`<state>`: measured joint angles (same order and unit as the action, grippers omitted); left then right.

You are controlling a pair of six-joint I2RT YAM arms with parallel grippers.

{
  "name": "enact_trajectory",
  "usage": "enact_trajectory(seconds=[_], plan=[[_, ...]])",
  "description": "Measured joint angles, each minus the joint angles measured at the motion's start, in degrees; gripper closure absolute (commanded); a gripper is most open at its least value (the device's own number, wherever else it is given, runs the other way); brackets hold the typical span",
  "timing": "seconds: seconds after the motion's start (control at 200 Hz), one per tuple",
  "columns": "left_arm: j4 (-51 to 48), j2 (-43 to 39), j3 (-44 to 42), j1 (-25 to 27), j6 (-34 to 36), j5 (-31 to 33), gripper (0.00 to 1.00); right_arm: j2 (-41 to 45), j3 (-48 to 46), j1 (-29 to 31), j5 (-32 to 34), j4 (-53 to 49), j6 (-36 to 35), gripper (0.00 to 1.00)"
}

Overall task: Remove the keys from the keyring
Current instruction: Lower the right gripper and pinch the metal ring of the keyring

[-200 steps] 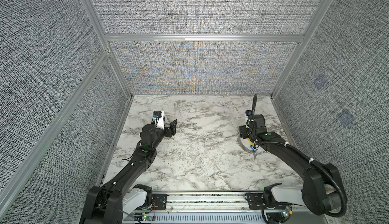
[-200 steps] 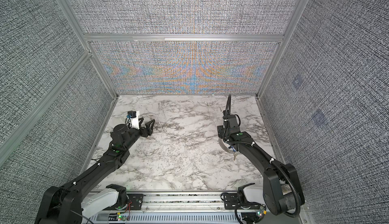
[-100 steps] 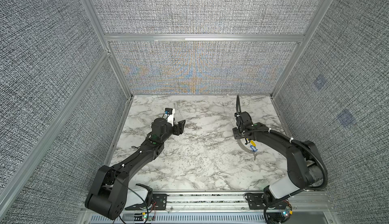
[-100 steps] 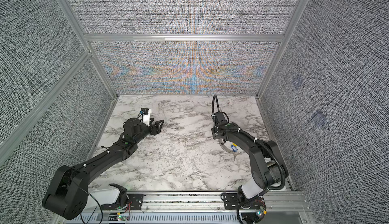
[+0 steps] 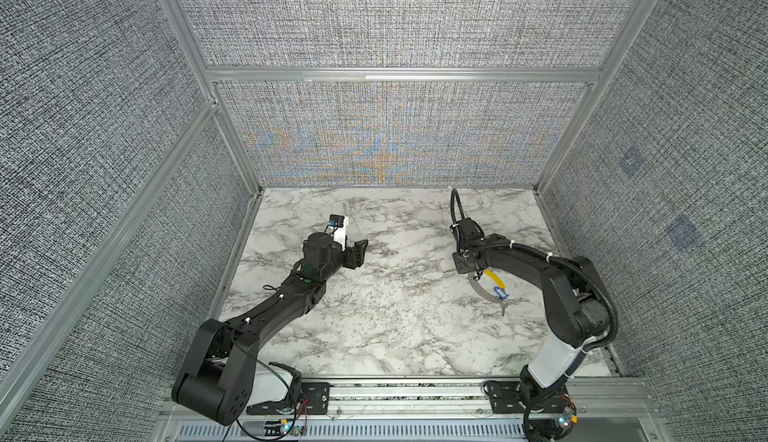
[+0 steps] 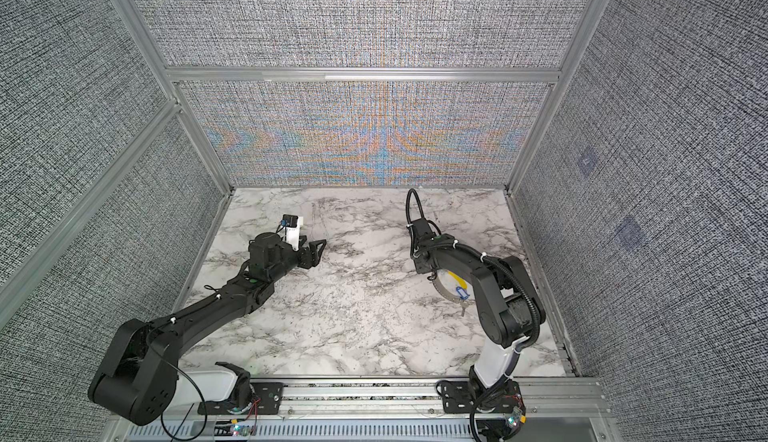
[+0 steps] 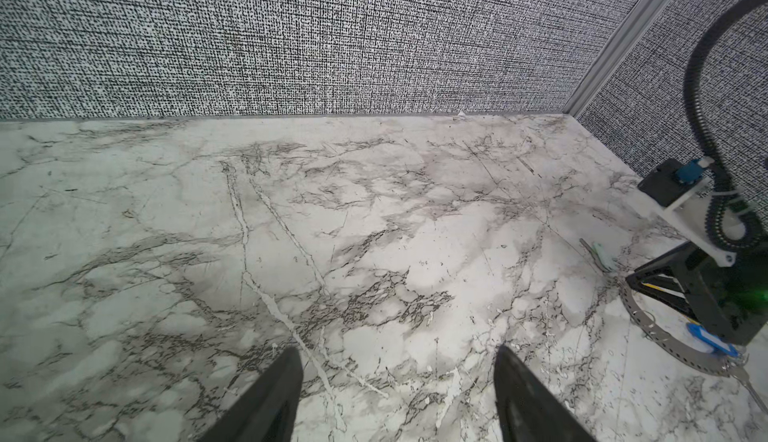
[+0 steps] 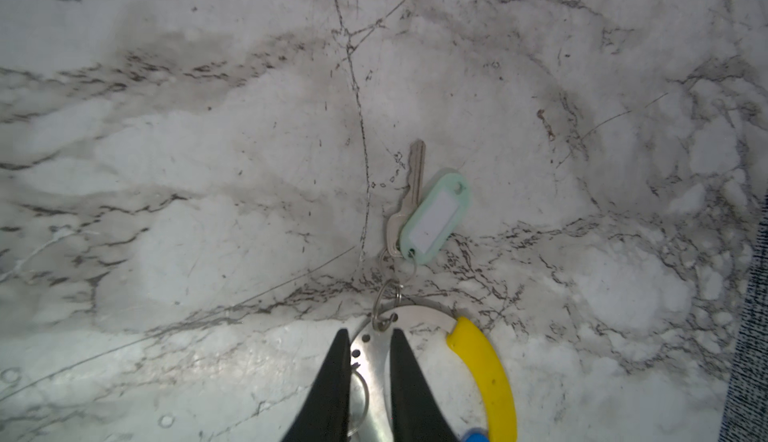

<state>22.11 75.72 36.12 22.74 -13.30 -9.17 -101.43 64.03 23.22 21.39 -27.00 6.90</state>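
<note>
Right gripper (image 8: 370,334) pinched on keyring (image 8: 424,314); left gripper (image 7: 397,350) jaws wide apart over bare marble table (image 5: 395,315).
Right wrist view, near to far: black fingers (image 8: 332,377) clamp the flat silver perforated band, yellow sleeve (image 8: 486,369) curves just beside them, small split rings (image 8: 386,298) run through a band hole, then silver key (image 8: 415,170) and mint tag (image 8: 436,215) lie flat on the marble. Blue-tagged key (image 5: 500,293) sits on the arc nearer the bases. Ring lies at table's right, under the right arm, in both top views.
</note>
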Motion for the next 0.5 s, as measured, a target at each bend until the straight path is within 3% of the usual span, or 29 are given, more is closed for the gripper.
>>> enact_trajectory(seconds=[0.5], plan=[[-0.9, 1.2, 1.1, 0.2, 0.0, -0.1, 0.26, -3.5, 0.8, 0.0, 3.2, -0.5, -0.4, 0.82]])
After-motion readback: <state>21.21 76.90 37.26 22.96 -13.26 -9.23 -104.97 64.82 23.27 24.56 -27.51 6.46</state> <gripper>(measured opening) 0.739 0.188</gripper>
